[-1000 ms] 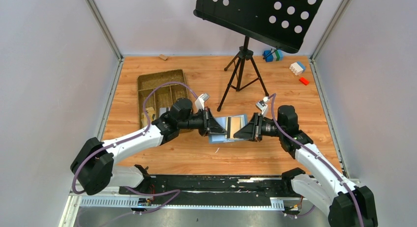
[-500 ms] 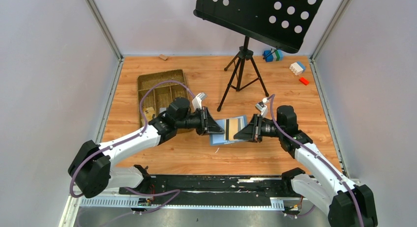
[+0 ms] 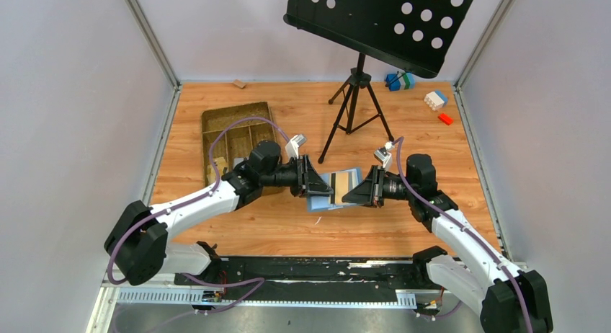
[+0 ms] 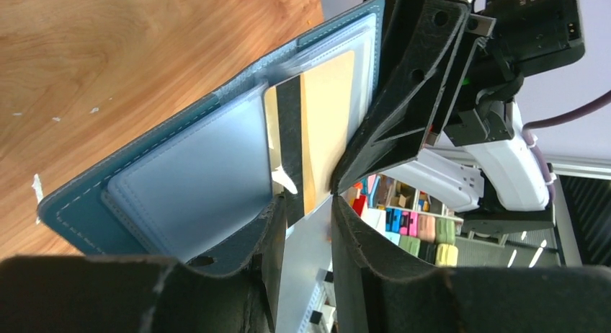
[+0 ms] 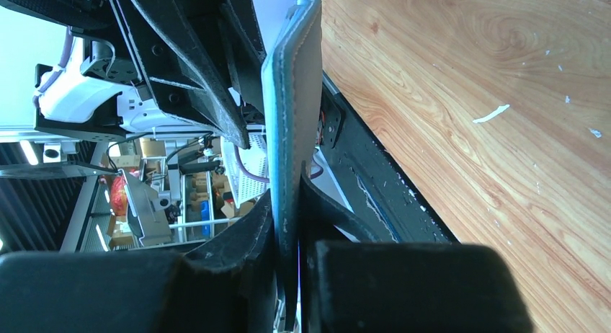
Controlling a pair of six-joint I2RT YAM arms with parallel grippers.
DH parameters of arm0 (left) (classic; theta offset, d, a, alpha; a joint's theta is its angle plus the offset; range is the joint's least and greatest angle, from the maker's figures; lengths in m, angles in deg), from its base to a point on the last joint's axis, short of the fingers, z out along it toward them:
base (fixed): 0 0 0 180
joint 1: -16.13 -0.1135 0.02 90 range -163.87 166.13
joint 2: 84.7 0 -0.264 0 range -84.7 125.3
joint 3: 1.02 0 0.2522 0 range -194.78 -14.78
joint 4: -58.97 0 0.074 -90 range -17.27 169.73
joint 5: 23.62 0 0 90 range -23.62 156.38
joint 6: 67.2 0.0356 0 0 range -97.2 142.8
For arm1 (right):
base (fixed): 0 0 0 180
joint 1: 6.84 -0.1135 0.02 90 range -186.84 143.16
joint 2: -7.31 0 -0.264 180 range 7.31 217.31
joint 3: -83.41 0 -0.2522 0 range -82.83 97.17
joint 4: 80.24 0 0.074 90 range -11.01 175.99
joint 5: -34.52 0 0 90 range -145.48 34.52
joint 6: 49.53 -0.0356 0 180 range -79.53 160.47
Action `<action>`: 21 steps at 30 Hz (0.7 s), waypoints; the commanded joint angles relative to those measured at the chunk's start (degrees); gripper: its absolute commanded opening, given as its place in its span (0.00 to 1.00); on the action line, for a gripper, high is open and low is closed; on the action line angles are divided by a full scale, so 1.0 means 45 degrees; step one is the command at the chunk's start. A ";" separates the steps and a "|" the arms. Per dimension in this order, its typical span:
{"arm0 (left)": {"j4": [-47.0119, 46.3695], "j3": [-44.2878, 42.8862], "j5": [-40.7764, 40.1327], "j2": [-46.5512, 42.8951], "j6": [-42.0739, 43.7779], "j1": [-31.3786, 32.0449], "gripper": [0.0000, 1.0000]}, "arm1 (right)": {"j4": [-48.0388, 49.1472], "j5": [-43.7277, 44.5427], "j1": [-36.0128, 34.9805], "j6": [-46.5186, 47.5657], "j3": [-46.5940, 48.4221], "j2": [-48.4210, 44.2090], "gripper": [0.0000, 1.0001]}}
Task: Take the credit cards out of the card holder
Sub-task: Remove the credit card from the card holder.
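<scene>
The blue card holder [image 3: 333, 189] is held open above the table between both arms. My right gripper [image 3: 356, 192] is shut on its right edge; the right wrist view shows the holder edge-on [image 5: 292, 109] pinched between the fingers [image 5: 288, 203]. In the left wrist view the holder's light blue inside [image 4: 187, 174] faces me, with a tan card with a black stripe [image 4: 324, 131] sticking out of a pocket. My left gripper [image 4: 306, 201] is open, its fingertips either side of that card's lower edge. No black or silvery grey card face shows.
A brown compartmented tray [image 3: 234, 135] lies at the back left, behind the left arm. A music stand's tripod [image 3: 354, 106] stands just behind the holder. Toy bricks [image 3: 435, 99] lie at the back right corner.
My left gripper drew back slightly to the left, then came back to the holder. The right gripper and the holder have stayed put.
</scene>
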 commanded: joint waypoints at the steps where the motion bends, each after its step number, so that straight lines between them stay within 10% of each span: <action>1: 0.1069 -0.0299 -0.0475 -0.0054 0.0619 -0.0063 0.37 | 0.1067 -0.0376 -0.0001 -0.0095 0.0142 -0.0082 0.00; 11: -0.1901 0.0031 0.0406 0.0385 -0.0718 -0.0035 0.43 | 0.1501 -0.0535 0.0004 -0.0377 0.0017 -0.0004 0.00; 21: -0.2780 0.0113 0.0833 0.0807 -0.1160 -0.0227 0.00 | 0.0909 -0.0185 0.0056 -0.0204 0.0014 0.0233 0.08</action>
